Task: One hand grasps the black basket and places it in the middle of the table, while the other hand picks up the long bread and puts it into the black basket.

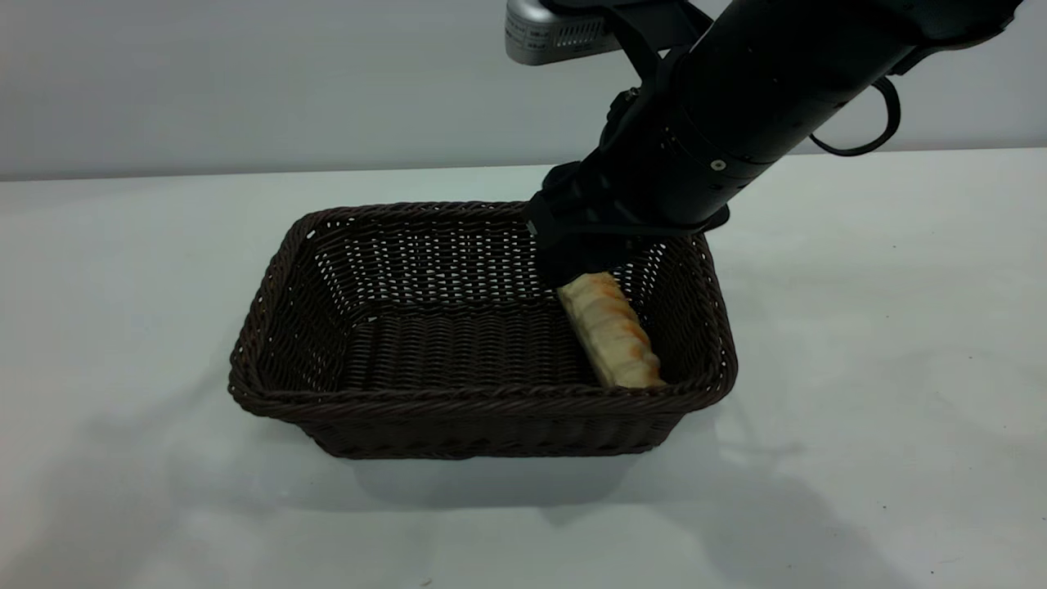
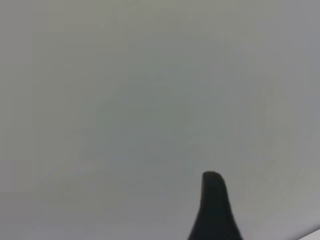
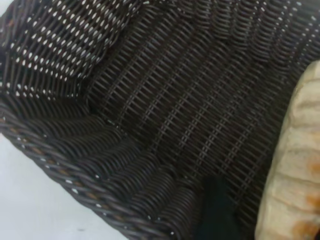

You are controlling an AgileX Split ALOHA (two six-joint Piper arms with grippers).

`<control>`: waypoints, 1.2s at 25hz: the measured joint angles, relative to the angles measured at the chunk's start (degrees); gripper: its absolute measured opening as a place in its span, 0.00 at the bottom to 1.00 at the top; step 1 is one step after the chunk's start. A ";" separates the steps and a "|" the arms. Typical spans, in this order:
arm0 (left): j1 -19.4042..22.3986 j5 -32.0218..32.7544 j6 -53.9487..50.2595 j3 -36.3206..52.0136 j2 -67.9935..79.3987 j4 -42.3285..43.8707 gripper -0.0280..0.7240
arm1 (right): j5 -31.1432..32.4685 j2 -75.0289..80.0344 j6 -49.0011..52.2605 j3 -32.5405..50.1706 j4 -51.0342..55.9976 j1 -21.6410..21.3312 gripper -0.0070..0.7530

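One claw is at work: the right claw [image 1: 577,274], reaching down from the upper right of the exterior frame into the basket [image 1: 483,401]. Its tips meet the far end of the bread [image 1: 612,331], but they have let go of it. The bread lies lengthwise along the basket's right wall, its near end down by the front rim, probably because the arm came in from that side and lowered it at a slant. In the right wrist view the bread [image 3: 295,165] fills the right edge over the woven floor. The basket sits mid-frame on the counter [image 1: 859,368], so the placing looks done. The left claw [image 2: 215,210] is off on its own, facing only blank surface.
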 joint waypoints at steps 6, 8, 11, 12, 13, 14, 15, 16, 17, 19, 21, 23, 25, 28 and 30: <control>0.00 1.24 0.00 0.00 -1.68 0.98 0.83 | 0.75 -7.40 -0.59 0.00 -0.99 0.00 0.63; 0.00 2.66 -0.20 0.00 -3.64 2.58 0.83 | 2.55 -12.84 -0.64 0.00 -1.62 0.00 0.58; 0.00 4.56 -3.19 0.00 -8.22 6.42 0.83 | 7.79 -20.87 -0.35 0.00 -3.40 0.00 0.53; 0.00 5.07 -5.45 0.00 -9.75 8.55 0.83 | 9.60 -23.11 0.17 0.00 -4.40 0.00 0.51; 0.00 5.44 -8.30 0.06 -11.68 11.15 0.83 | 11.83 -25.71 1.43 0.00 -6.32 -0.07 0.50; 0.00 5.62 -11.40 0.32 -13.76 13.81 0.83 | 14.06 -28.24 3.55 0.00 -9.18 -0.24 0.49; 0.00 5.74 -13.59 0.82 -15.61 15.15 0.83 | 16.48 -30.71 6.50 0.00 -12.16 -0.70 0.48; 0.00 5.90 -15.43 1.64 -17.98 16.05 0.83 | 18.69 -32.74 9.49 0.00 -16.65 -1.43 0.47; 0.00 6.30 -16.53 2.55 -20.93 16.49 0.83 | 21.44 -35.08 13.54 0.00 -21.93 -2.20 0.46; 0.00 7.09 -17.46 5.07 -25.12 16.83 0.83 | 26.68 -39.05 21.89 0.00 -32.09 -3.82 0.45; 0.00 7.64 -17.96 7.62 -29.65 17.01 0.83 | 31.90 -43.16 28.19 0.00 -40.87 -4.42 0.45; 0.00 8.42 -18.94 10.96 -33.33 17.01 0.83 | 35.94 -46.97 32.00 0.00 -45.40 -4.54 0.45; 0.00 9.29 -19.78 14.51 -37.08 17.06 0.83 | 40.13 -50.98 33.70 0.00 -47.77 -4.54 0.45; 0.00 10.71 -22.14 20.50 -42.21 17.06 0.83 | 45.00 -56.65 34.66 0.56 -49.23 -4.54 0.45; 0.00 11.97 -23.84 24.61 -45.29 17.06 0.82 | 46.86 -60.76 34.77 2.81 -49.44 -4.54 0.45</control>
